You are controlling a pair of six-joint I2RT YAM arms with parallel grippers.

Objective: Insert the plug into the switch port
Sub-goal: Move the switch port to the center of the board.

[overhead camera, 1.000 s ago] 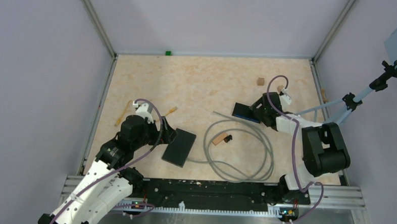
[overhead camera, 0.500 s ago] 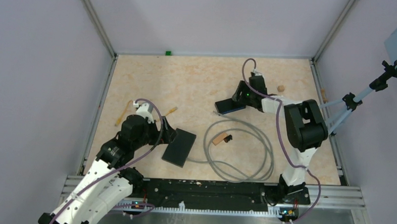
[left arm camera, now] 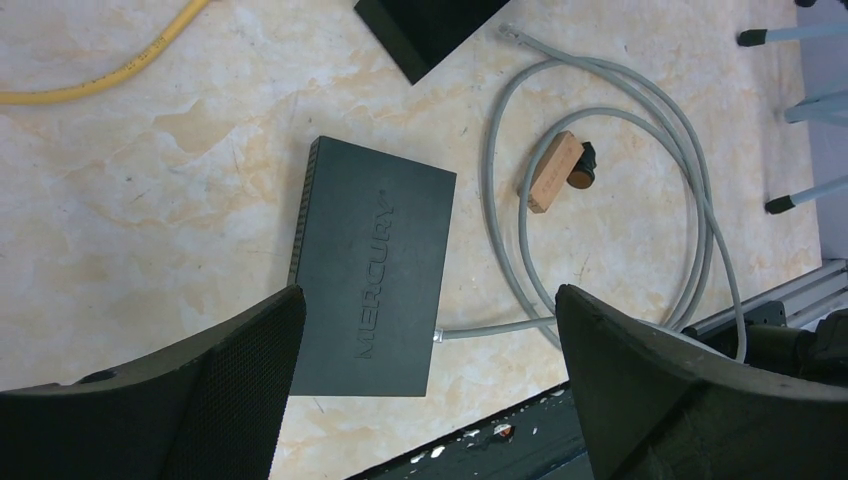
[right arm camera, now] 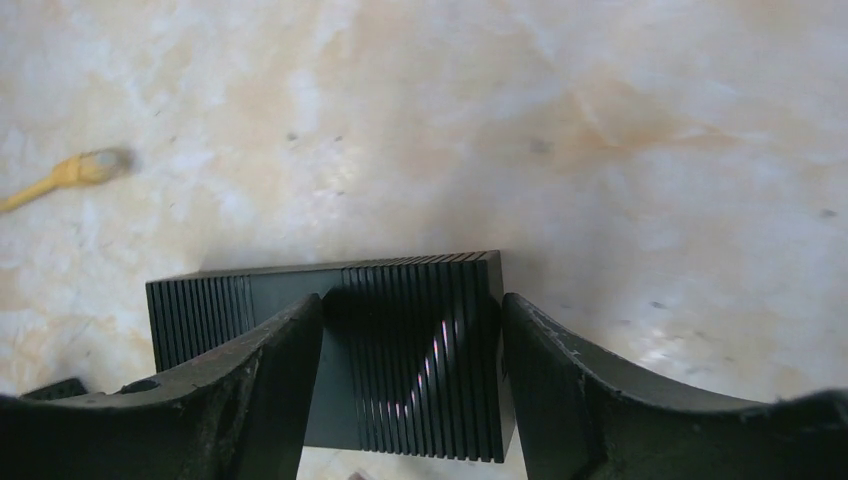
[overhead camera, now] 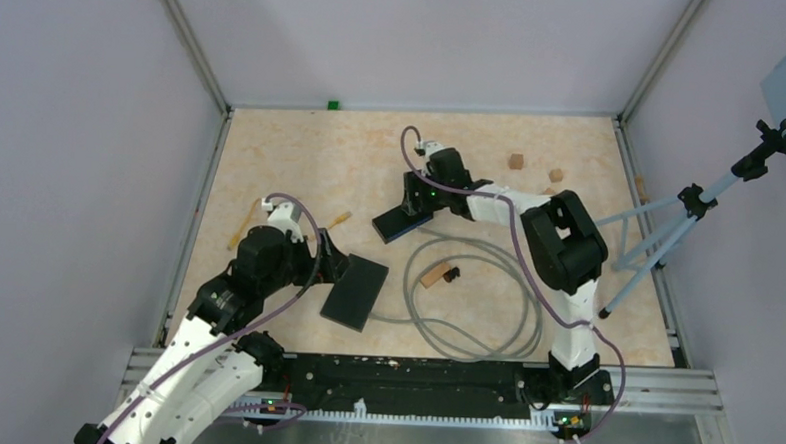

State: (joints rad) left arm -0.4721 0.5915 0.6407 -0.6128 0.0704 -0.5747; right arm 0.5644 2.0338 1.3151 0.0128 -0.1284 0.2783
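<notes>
Plug of the grey round cable (left arm camera: 510,32) lay loose just beside the black ribbed box (right arm camera: 200,310) your right gripper (right arm camera: 412,305) pinched — your left gripper (left arm camera: 428,300) hung spread wide over the flat black MERCURY switch (left arm camera: 375,270).

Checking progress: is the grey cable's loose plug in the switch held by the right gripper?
Out. The plug lies bare on the table, apart from the held switch.
</notes>
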